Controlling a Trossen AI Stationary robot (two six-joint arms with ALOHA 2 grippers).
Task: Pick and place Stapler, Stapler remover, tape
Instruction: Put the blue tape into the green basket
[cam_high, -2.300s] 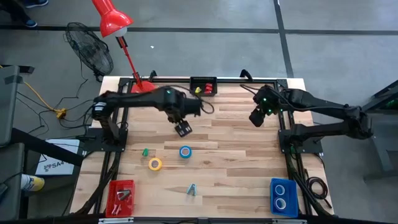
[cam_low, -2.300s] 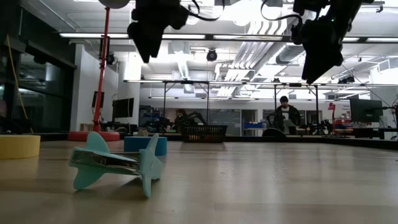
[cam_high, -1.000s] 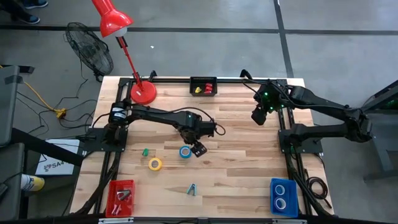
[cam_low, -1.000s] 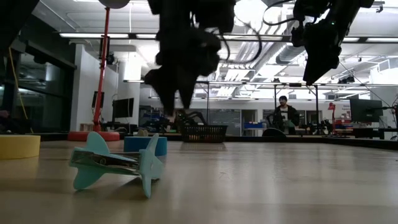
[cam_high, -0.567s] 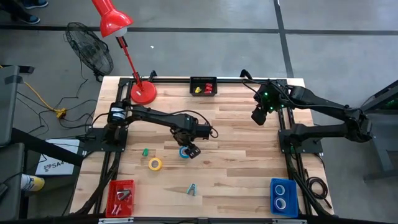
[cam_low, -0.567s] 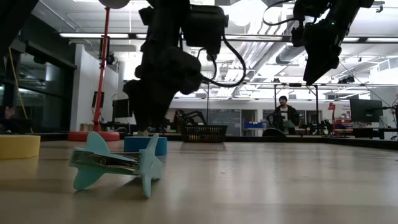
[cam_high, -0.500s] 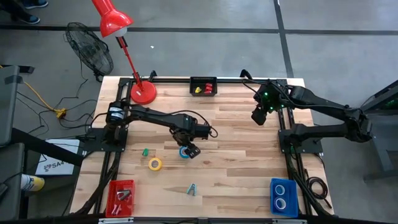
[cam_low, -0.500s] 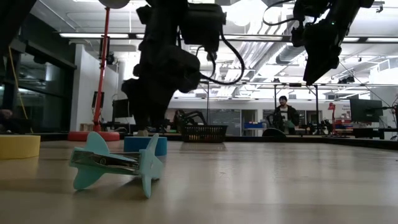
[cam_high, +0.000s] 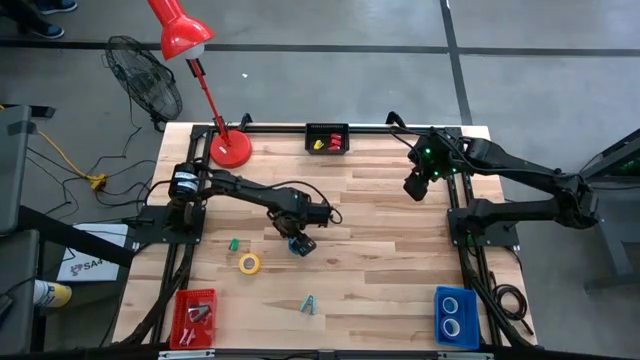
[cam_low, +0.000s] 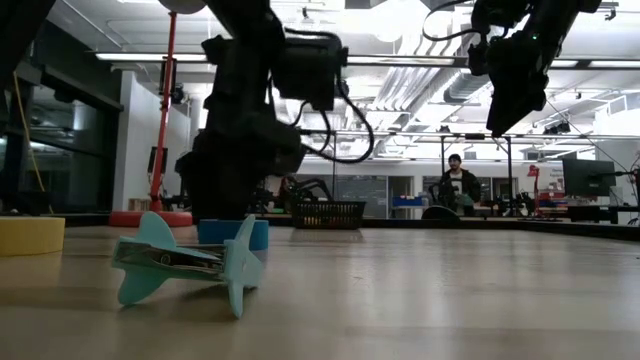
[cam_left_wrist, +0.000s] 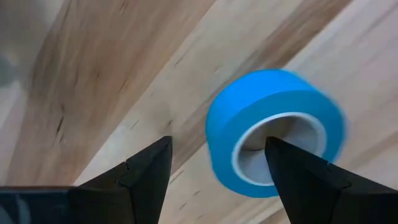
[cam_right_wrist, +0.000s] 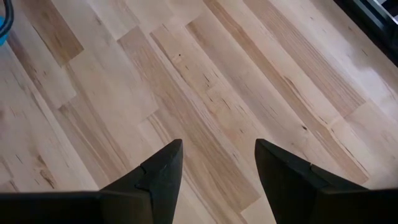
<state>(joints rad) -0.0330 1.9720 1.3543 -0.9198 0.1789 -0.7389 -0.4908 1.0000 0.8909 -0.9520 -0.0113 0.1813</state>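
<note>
A blue tape roll (cam_high: 298, 246) lies flat on the wood; the left wrist view shows its open centre facing up (cam_left_wrist: 273, 140). My left gripper (cam_high: 297, 241) is open and low over it: one finger (cam_left_wrist: 298, 177) stands over the roll's hole, the other (cam_left_wrist: 146, 177) outside its wall. In the low view the gripper (cam_low: 225, 200) hangs just above the roll (cam_low: 215, 232). A yellow tape roll (cam_high: 249, 264), a small green object (cam_high: 234, 244) and a teal staple remover (cam_high: 308, 305) lie nearby. My right gripper (cam_high: 415, 188) waits open, high over bare wood (cam_right_wrist: 217, 168). My left gripper comes down on the blue roll from above, with one finger (cam_left_wrist: 292, 168) over the hole and one outside the wall (cam_left_wrist: 214, 134). Whether either finger touches the roll, I cannot tell. The roll lies flat on the table.
A red bin (cam_high: 195, 318) sits at the near left corner and a blue bin (cam_high: 457, 317) holding two rolls at the near right. A black basket (cam_high: 327, 138) and a red lamp's base (cam_high: 230, 150) stand at the far edge. Bare wood spans the middle and right.
My left gripper has moved a little toward the table's near edge and down, from beside the blue roll to low over it. The roll has stayed in place. The right arm has kept still.
</note>
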